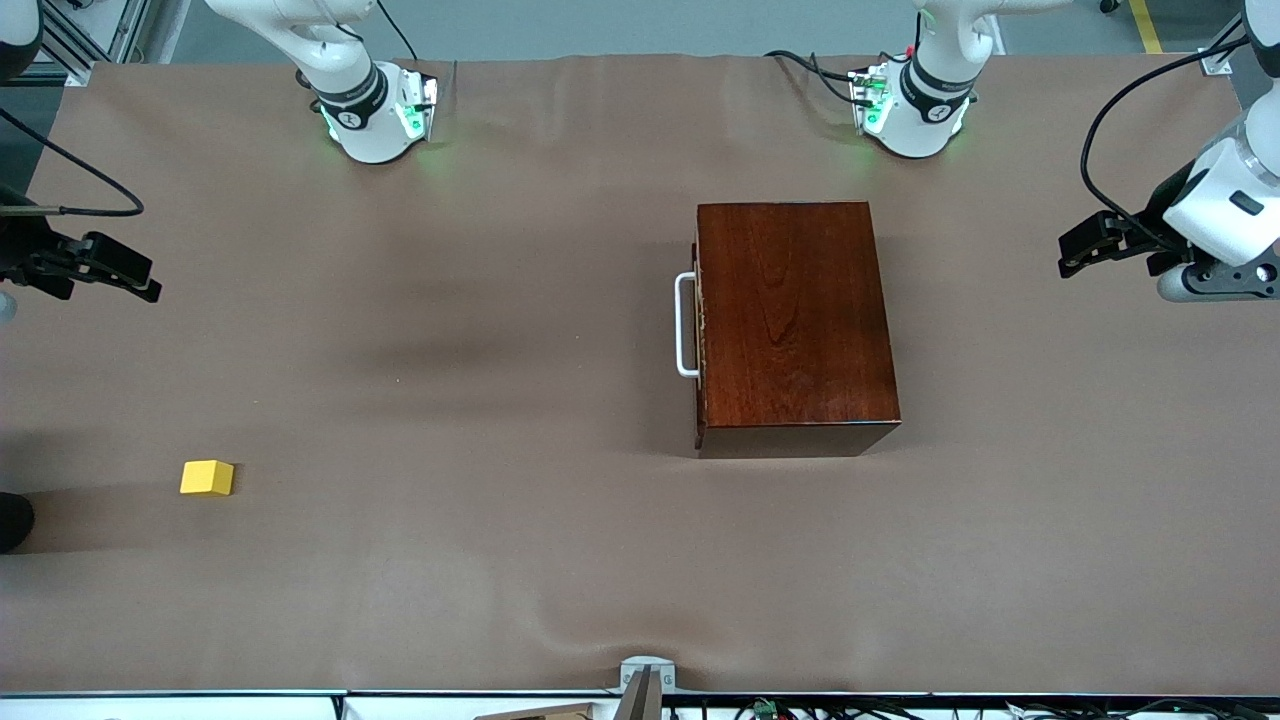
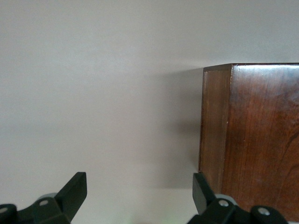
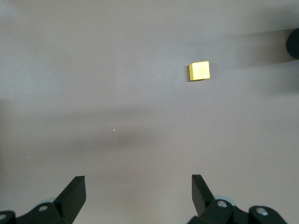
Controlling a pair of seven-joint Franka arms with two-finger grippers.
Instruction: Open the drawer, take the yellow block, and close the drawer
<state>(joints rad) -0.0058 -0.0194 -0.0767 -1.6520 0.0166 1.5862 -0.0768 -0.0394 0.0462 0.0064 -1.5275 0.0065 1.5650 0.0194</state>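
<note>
Both claws are seen parted and empty. At the right arm's end of the table the right gripper (image 1: 150, 285) hangs over bare cloth, its two black fingers (image 3: 74, 193) spread wide with nothing between them. At the left arm's end the left gripper (image 1: 1075, 255) is likewise held spread over the table, high up and well off to the side of the wooden box (image 1: 790, 320). Neither arm is engaged with anything; both appear to be waiting.

The drawer (image 1: 700, 330) is seen shut, its front flush with the box, and its white handle (image 1: 686, 325) faces the right arm's end of the table. The yellow block (image 1: 207, 477) is not inside: it lies in the open on the brown cloth (image 1: 500, 550), well apart from the box, nearer to the front camera and toward the right arm's end.

Several risks are judged from this. A block expected inside would not be found once the drawer is opened, so a reach into it would be wasted. The slim handle could be missed or slipped off by a badly centred claw. The box, unfixed as far as can be told, could be dragged across the cloth instead of the drawer sliding. The small block could be nudged away by an off-centre descent.

No brand, label or legible writing is made out anywhere.
</note>
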